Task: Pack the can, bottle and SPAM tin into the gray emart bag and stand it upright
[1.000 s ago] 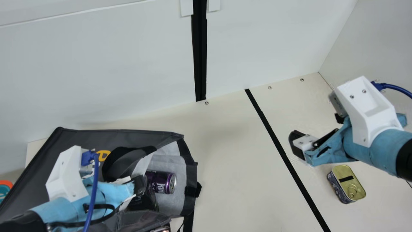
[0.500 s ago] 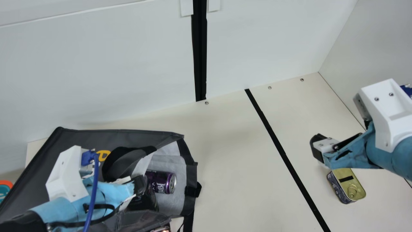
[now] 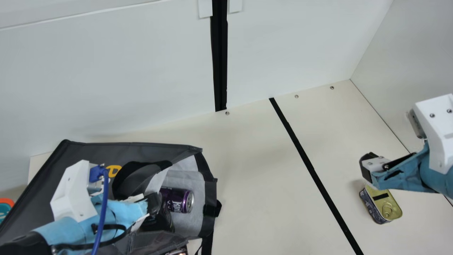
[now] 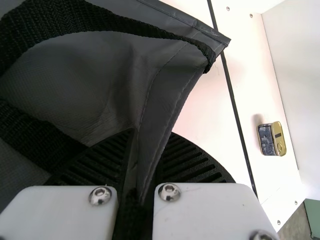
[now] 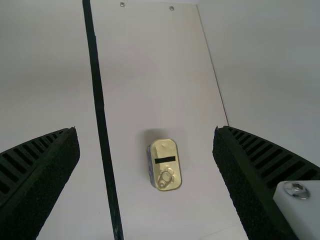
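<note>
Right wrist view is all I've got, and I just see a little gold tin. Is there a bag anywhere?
Observer: Yes, the main view shows the gray bag lying on its side, beyond the black stripe from your tin.
Operator: Has anything gone into it?
Observer: A purple can lies just inside its open mouth.
Operator: And what's the robot's other arm up to?
Observer: In the left wrist view, the left end effector is pinching the bag's fabric.
</note>
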Robot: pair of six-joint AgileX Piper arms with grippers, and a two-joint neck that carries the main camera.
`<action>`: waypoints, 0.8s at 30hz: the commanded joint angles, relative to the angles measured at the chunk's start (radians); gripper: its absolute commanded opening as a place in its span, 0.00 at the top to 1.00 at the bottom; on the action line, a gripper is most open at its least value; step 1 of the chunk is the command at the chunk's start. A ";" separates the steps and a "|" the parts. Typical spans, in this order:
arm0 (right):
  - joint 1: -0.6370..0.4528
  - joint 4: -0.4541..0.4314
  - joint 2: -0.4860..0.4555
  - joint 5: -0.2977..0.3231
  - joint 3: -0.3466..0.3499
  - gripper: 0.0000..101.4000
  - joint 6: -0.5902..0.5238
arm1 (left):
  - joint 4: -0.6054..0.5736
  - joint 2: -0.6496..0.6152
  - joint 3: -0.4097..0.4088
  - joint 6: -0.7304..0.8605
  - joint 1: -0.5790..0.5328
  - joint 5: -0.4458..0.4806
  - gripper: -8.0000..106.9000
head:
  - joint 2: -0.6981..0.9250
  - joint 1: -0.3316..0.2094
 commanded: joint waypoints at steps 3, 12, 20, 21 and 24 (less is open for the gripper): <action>-0.045 0.006 -0.004 0.000 0.007 0.06 -0.021 | 0.000 0.000 0.000 0.000 0.000 0.000 1.00 | -0.002 -0.023; -0.138 0.015 -0.010 0.000 0.020 0.06 -0.085 | 0.000 0.000 0.000 0.000 0.000 0.000 1.00 | -0.002 -0.023; -0.201 0.035 -0.014 0.000 0.025 0.06 -0.134 | 0.000 0.000 0.000 0.000 0.000 0.000 1.00 | -0.002 -0.023; -0.207 0.037 -0.015 0.000 0.026 0.06 -0.138 | 0.000 0.000 0.000 0.000 0.000 0.000 1.00 | -0.002 -0.023; -0.218 0.042 -0.017 0.000 0.030 0.06 -0.146 | 0.000 0.000 0.000 0.000 0.000 0.000 1.00 | -0.002 -0.023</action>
